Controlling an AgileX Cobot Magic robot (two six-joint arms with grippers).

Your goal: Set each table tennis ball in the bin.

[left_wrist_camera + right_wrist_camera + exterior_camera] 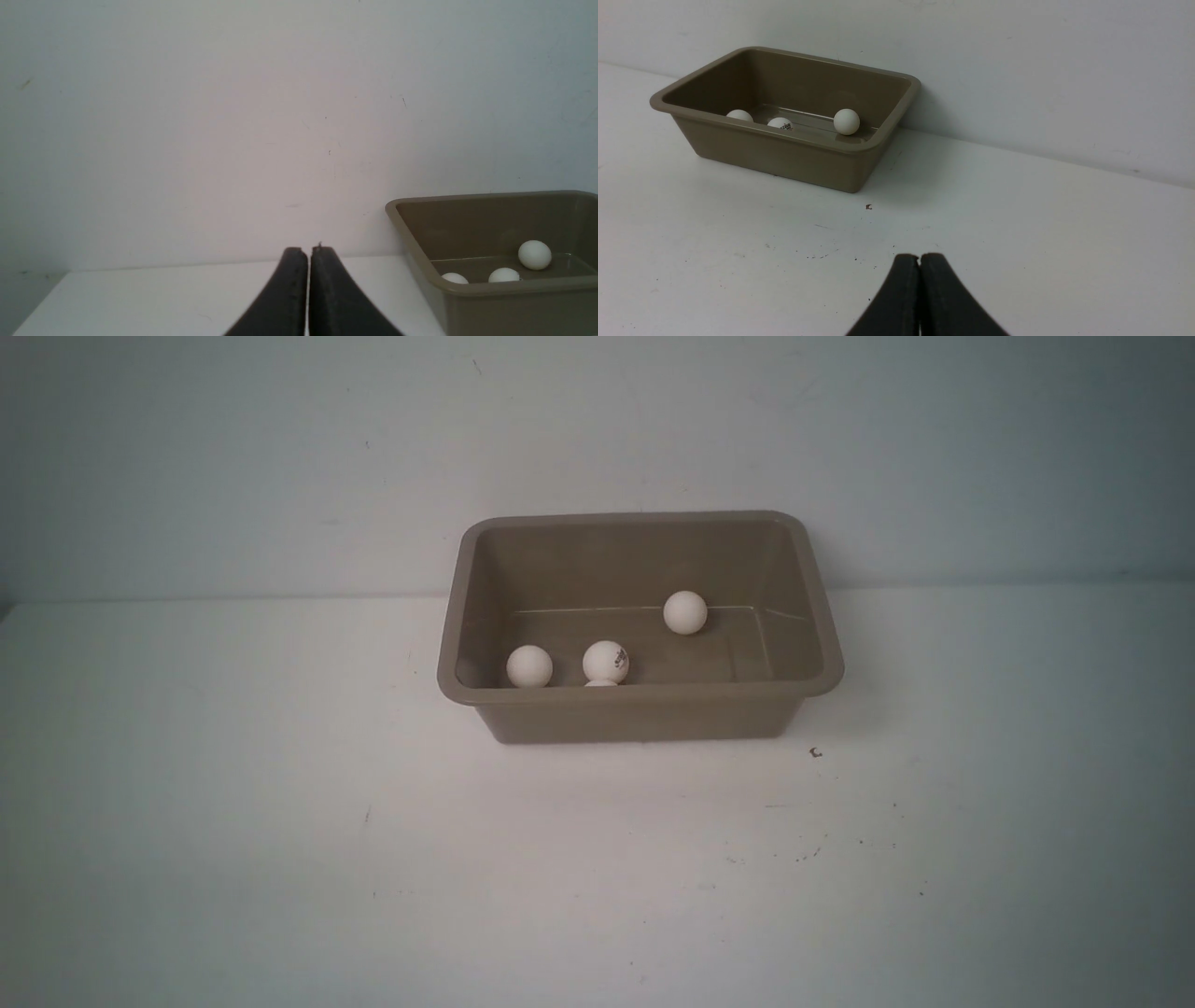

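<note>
I keep my left gripper [309, 252] and right gripper [920, 259] pinched fully closed on nothing, high over the white table [280, 859], well apart from the bin [644, 714]. The bin sits at the table's far edge against the wall. One bin; four balls inside, none on the table: one [529, 666] by the near left corner, a marked one [606, 662] beside it, a sliver of a fourth [601, 683] touching the near wall below it, one [685, 612] toward the far wall. I judge the job done; holding clear seems best.
</note>
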